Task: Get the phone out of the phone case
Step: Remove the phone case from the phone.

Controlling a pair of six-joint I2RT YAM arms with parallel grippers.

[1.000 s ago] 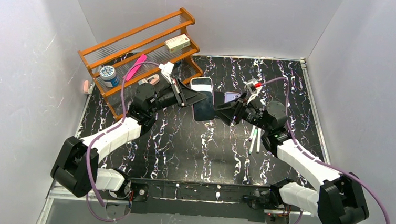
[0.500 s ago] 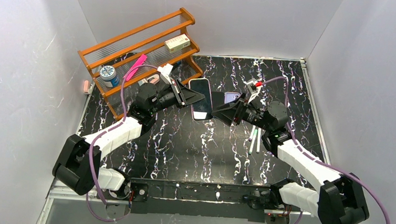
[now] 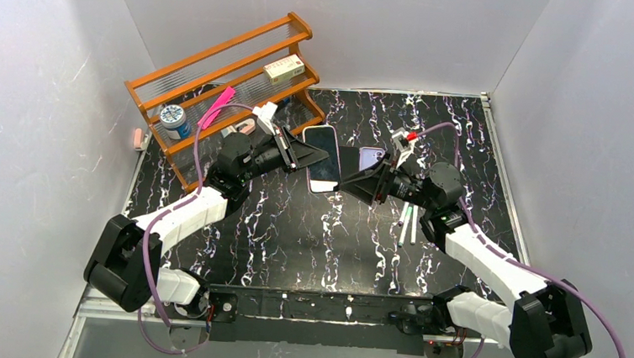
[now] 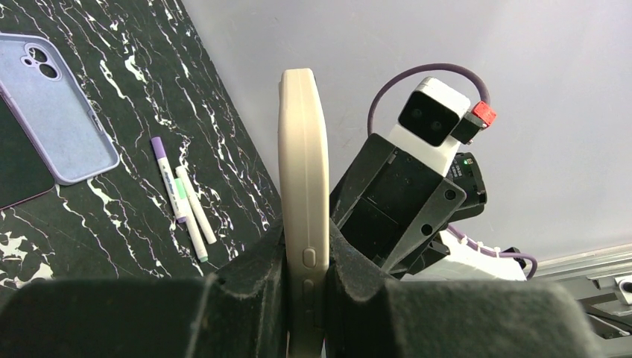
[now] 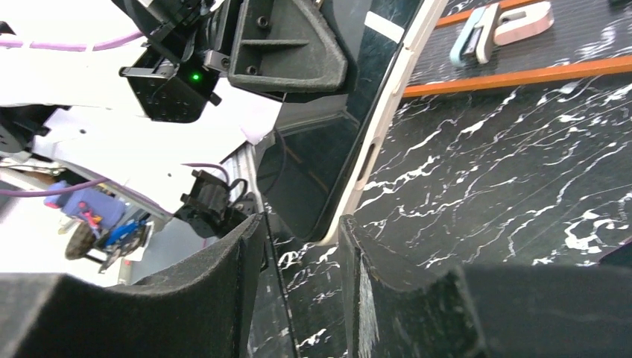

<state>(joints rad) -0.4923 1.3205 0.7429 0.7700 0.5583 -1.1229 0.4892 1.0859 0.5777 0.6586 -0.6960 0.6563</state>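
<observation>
Left gripper [image 4: 304,257] clamps one cased phone [image 4: 302,149]; right gripper [image 5: 302,246] gapes around its edge; three markers [image 4: 186,198], one lilac case [image 4: 56,123].

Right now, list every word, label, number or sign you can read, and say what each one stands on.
Nothing here can be read.
Box on the wooden rack: printed label, too small to read.
Round tin on the rack: print on the lid, blurred.
Phone and lilac case: no writing visible.
</observation>
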